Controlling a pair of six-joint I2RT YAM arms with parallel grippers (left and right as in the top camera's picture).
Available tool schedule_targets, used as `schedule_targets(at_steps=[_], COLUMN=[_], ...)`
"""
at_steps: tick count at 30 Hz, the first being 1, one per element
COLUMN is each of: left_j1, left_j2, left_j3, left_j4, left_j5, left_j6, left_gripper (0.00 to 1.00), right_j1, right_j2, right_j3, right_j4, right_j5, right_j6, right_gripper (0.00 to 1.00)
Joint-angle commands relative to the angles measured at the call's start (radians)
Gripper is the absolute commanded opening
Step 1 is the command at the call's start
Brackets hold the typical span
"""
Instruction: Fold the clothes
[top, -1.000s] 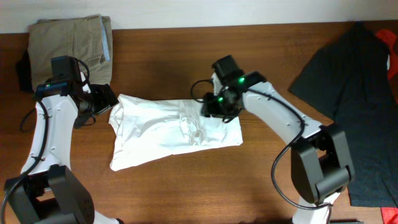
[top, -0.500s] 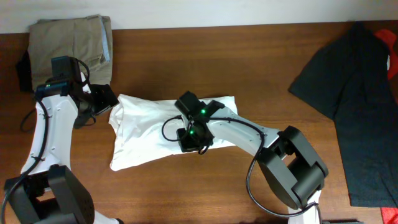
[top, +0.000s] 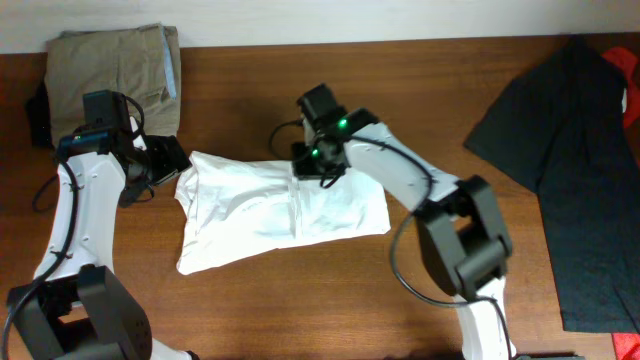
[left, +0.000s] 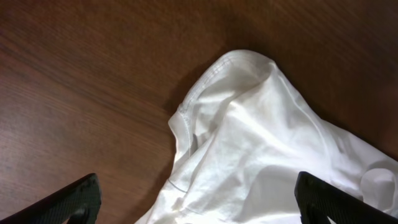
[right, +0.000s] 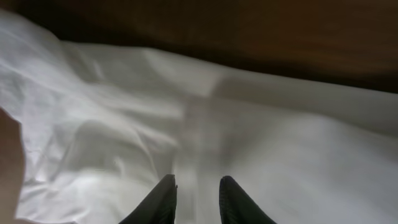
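The T-shirt (top: 250, 215) is soft white cloth, matt and creased, with stitched hems. The table (top: 300, 310) is smooth brown wood with visible grain and a faint sheen. The trousers (top: 110, 60), upper left, are matt khaki cloth. The dark garment (top: 570, 130), right, is matt charcoal fabric.

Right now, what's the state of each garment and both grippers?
white T-shirt: folded over, wrinkled, lying flat.
khaki trousers: folded, at the back left.
dark garment: spread out unfolded, at the right.
left gripper: wide open, empty, at the T-shirt's left edge.
right gripper: slightly open, nothing seen between the fingers, over the T-shirt's top edge.
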Motion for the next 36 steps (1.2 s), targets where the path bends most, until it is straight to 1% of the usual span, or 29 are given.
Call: schedule_targets(at_steps=[1, 4, 6, 7, 8, 10, 11, 12, 13, 14, 15, 18, 20, 22, 23, 24, 25, 27, 30, 31, 32, 33, 34, 35, 36], left_j1=[-0.005, -0.005, -0.005, -0.005, -0.005, -0.005, -0.005, -0.005, -0.005, -0.005, -0.005, -0.005, -0.005, -0.005, -0.005, -0.005, -0.005, -0.005, -0.005, -0.005, -0.005, -0.004, -0.004, -0.004, -0.004], left_j2=[0.007, 0.007, 0.007, 0.007, 0.007, 0.007, 0.007, 0.007, 0.007, 0.007, 0.007, 0.007, 0.007, 0.007, 0.007, 0.007, 0.007, 0.007, 0.007, 0.007, 0.01, 0.022, 0.037, 0.06, 0.087], left_j3=[-0.005, -0.005, -0.005, -0.005, -0.005, -0.005, -0.005, -0.005, -0.005, -0.005, -0.005, -0.005, -0.005, -0.005, -0.005, -0.005, -0.005, -0.005, -0.005, -0.005, -0.005, -0.005, -0.005, -0.005, -0.005], left_j4=[-0.002, -0.002, -0.002, -0.002, -0.002, -0.002, -0.002, -0.002, -0.001, -0.001, 0.001, -0.002, -0.002, -0.002, -0.002, -0.002, -0.002, -0.001, 0.003, 0.003, 0.006, 0.008, 0.007, 0.006, 0.006], left_j5=[0.004, 0.003, 0.003, 0.003, 0.003, 0.003, 0.003, 0.003, 0.003, 0.003, 0.004, 0.004, 0.004, 0.004, 0.004, 0.004, 0.004, 0.004, 0.003, -0.006, -0.021, -0.025, -0.022, 0.011, 0.077], left_j6=[-0.002, -0.002, -0.002, -0.002, -0.002, -0.002, -0.002, -0.002, -0.002, -0.003, -0.003, -0.003, -0.003, -0.003, -0.003, -0.002, -0.002, -0.002, -0.002, -0.002, -0.001, 0.004, 0.006, 0.048, 0.114], left_gripper=[0.99, 0.99, 0.99, 0.99, 0.99, 0.99, 0.99, 0.99, 0.99, 0.99, 0.99, 0.99, 0.99, 0.99, 0.99, 0.99, 0.99, 0.99, 0.99, 0.99, 0.99, 0.99, 0.99, 0.99, 0.99], right_j1=[0.046, 0.032, -0.01, -0.028, -0.068, -0.132, -0.176, -0.221, -0.241, -0.248, -0.248, -0.218, -0.208, -0.215, -0.229, -0.24, -0.258, -0.293, -0.344, -0.361, -0.377, -0.41, -0.43, -0.452, -0.47], right_j2=[0.098, 0.082, 0.014, -0.014, -0.059, -0.1, -0.112, -0.107, -0.102, -0.1, -0.098, -0.098, -0.098, -0.098, -0.097, -0.097, -0.097, -0.113, -0.179, -0.198, -0.21, -0.221, -0.221, -0.221, -0.221], right_j3=[0.006, 0.031, 0.101, 0.131, 0.182, 0.22, 0.221, 0.214, 0.196, 0.176, 0.117, -0.044, -0.154, -0.236, -0.296, -0.323, -0.332, -0.311, -0.203, -0.162, -0.127, -0.067, -0.038, -0.018, -0.016], right_j4=[0.048, 0.028, -0.068, -0.111, -0.196, -0.303, -0.358, -0.417, -0.443, -0.453, -0.458, -0.454, -0.402, -0.323, -0.257, -0.232, -0.229, -0.23, -0.243, -0.245, -0.247, -0.253, -0.259, -0.258, -0.257], right_j5=[-0.068, 0.008, 0.022, 0.022, 0.026, 0.037, 0.046, 0.048, 0.047, 0.048, 0.048, 0.048, 0.047, 0.048, 0.044, 0.043, 0.04, 0.04, 0.041, 0.041, 0.041, 0.04, 0.04, 0.04, 0.04], right_j6=[0.017, 0.016, -0.025, -0.042, -0.057, -0.073, -0.099, -0.126, -0.131, -0.132, -0.132, -0.146, -0.142, -0.101, -0.092, -0.076, -0.074, -0.074, -0.074, -0.074, -0.074, -0.074, -0.074, -0.074, -0.074], right_gripper=[0.27, 0.22, 0.22, 0.25, 0.36, 0.54, 0.56, 0.43, 0.25, 0.16, 0.05, 0.04, 0.04, 0.07, 0.14, 0.13, 0.04, 0.04, 0.05, 0.1, 0.23, 0.74, 0.93, 0.99, 0.98])
